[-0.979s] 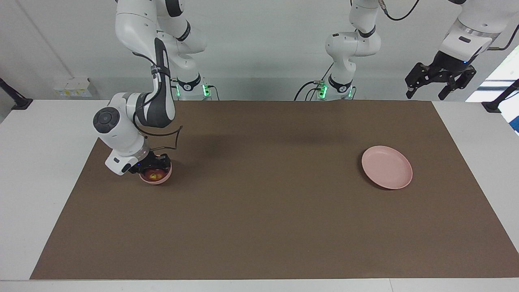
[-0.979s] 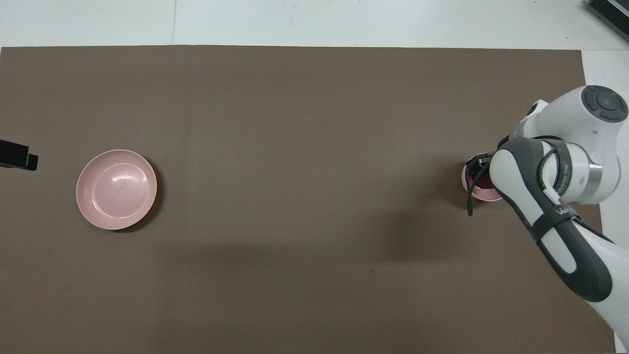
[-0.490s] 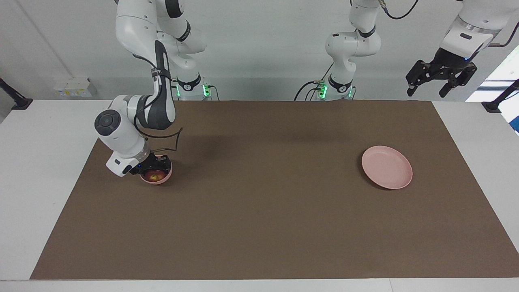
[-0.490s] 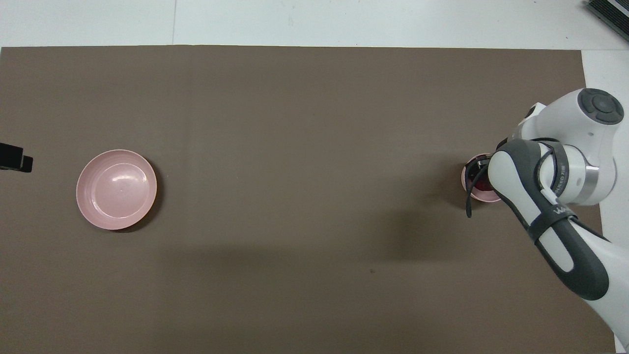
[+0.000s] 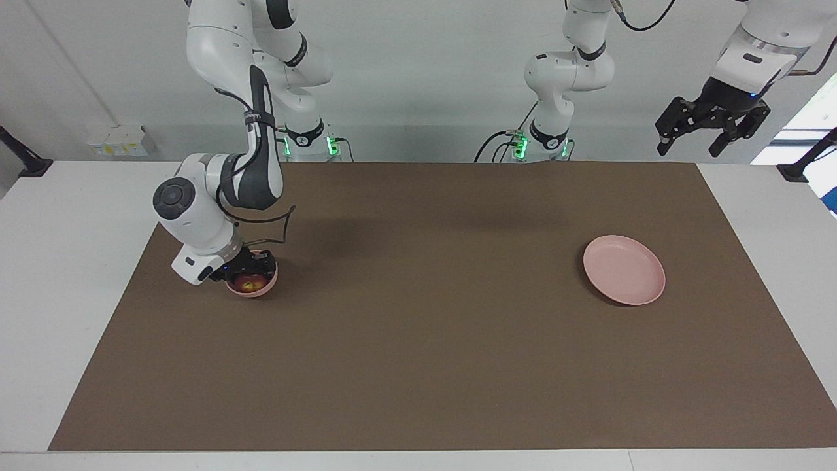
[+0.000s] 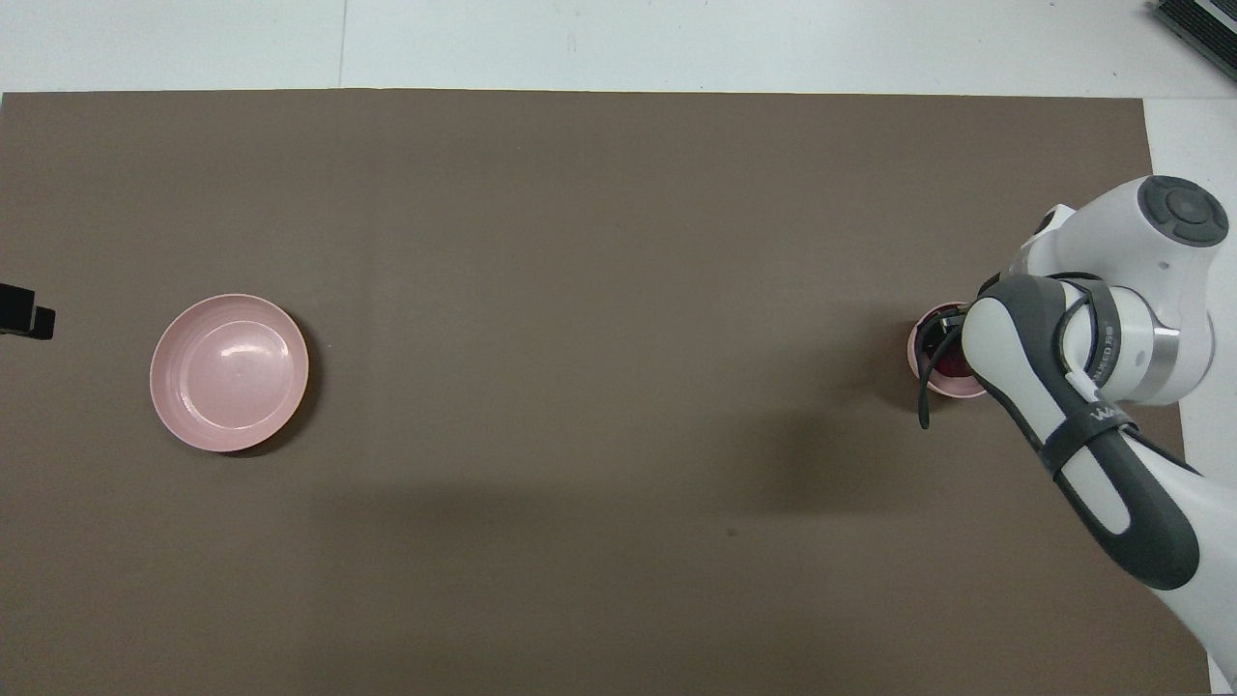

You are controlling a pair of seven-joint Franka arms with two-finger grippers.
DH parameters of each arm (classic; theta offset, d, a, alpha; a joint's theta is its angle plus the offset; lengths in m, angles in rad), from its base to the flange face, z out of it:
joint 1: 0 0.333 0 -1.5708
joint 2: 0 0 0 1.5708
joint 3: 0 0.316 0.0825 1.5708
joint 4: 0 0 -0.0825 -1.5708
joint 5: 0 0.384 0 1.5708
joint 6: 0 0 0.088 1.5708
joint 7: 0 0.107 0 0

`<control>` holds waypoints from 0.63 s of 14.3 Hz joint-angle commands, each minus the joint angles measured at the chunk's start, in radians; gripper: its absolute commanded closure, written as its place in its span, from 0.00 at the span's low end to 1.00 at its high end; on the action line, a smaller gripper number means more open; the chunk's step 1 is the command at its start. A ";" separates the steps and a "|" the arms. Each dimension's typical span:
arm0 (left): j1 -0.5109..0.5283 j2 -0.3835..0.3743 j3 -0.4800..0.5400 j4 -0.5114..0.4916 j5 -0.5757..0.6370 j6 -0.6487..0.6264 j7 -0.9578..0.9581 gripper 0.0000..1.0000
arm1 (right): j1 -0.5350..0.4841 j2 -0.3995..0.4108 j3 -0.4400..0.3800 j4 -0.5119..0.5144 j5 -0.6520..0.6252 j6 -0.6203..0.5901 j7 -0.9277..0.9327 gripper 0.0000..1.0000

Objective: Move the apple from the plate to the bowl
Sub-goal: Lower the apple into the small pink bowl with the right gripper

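The small dark red apple (image 5: 249,282) lies in the small deep pink bowl (image 5: 265,286) under the right gripper (image 5: 247,267), jaws unreadable, well apart from the flat pink plate (image 5: 624,269), while the left gripper (image 5: 711,127) waits wide-jawed above the bench's (image 5: 418,366) corner.

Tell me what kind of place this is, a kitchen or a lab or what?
Most likely a robotics lab, not a kitchen. Two white robot arms are mounted at one edge of a white table under a brown mat, with cabling at their bases, and only a plate, bowl and apple set out.
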 commanded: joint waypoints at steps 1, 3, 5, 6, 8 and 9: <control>0.006 -0.023 -0.007 -0.022 0.011 -0.009 -0.011 0.00 | -0.015 -0.013 0.010 -0.010 -0.020 -0.003 -0.012 0.00; 0.006 -0.023 -0.007 -0.022 0.011 -0.009 -0.011 0.00 | -0.015 -0.013 0.010 -0.007 -0.019 -0.009 -0.011 0.00; 0.007 -0.023 -0.007 -0.022 0.011 -0.009 -0.011 0.00 | -0.011 -0.027 0.010 -0.001 -0.019 -0.015 -0.003 0.00; 0.007 -0.023 -0.007 -0.022 0.011 -0.009 -0.011 0.00 | -0.006 -0.039 0.010 0.005 -0.019 -0.027 0.012 0.00; 0.007 -0.023 -0.007 -0.022 0.011 -0.009 -0.011 0.00 | 0.002 -0.077 0.009 0.010 -0.019 -0.036 0.062 0.00; 0.007 -0.023 -0.007 -0.022 0.011 -0.009 -0.011 0.00 | 0.005 -0.099 0.010 0.010 -0.019 -0.045 0.098 0.00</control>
